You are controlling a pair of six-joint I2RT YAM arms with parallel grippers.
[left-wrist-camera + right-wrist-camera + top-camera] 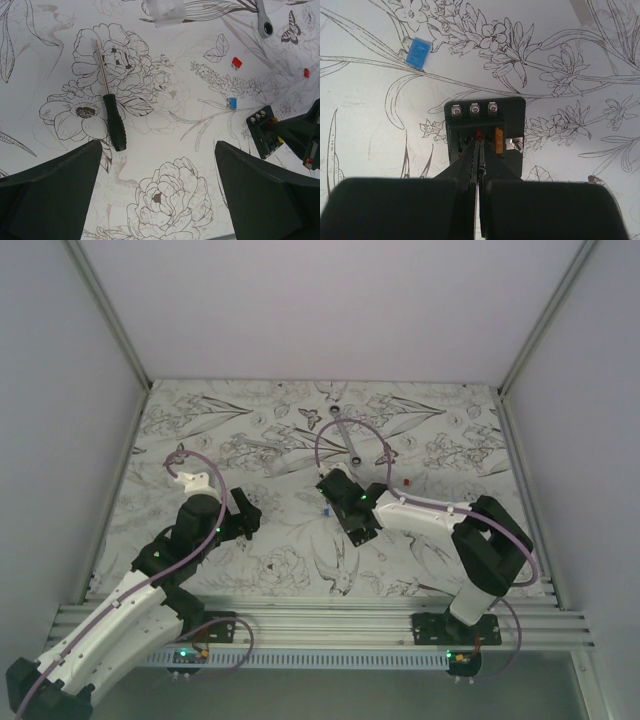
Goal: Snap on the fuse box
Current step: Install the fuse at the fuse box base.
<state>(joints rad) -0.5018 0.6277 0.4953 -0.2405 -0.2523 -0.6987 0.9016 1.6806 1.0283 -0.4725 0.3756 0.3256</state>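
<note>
The fuse box (485, 122) lies flat on the flower-printed table (360, 100), its open face up, with three screw heads in a row along its far edge. The right tool (479, 147) stands directly over it with its two fingers pressed together, no real gap between them. Their tips sit on the box's slotted face, right at a small red fuse (479, 135) seated there; whether they pinch that fuse or only touch it I cannot tell. An orange fuse (498, 140) stands in the slot just to the right of the tips. A blue fuse (417, 52) lies loose on the table beyond the box and to its left, apart from it.

The left tool (157, 150) hangs above the table with its fingers spread wide and nothing between them. From its own view the fuse box lies off to the right, past the right-hand finger and outside the gap, with the right tool reaching onto it from the right edge. A black-handled screwdriver (112, 115) lies ahead of the left-hand finger, its shaft pointing away, well apart from the box. Farther off lie a loose red fuse (236, 62), a second red fuse (306, 72), a metal wrench (263, 20) and a translucent plastic cover (167, 11); none of these touches the box.
</note>
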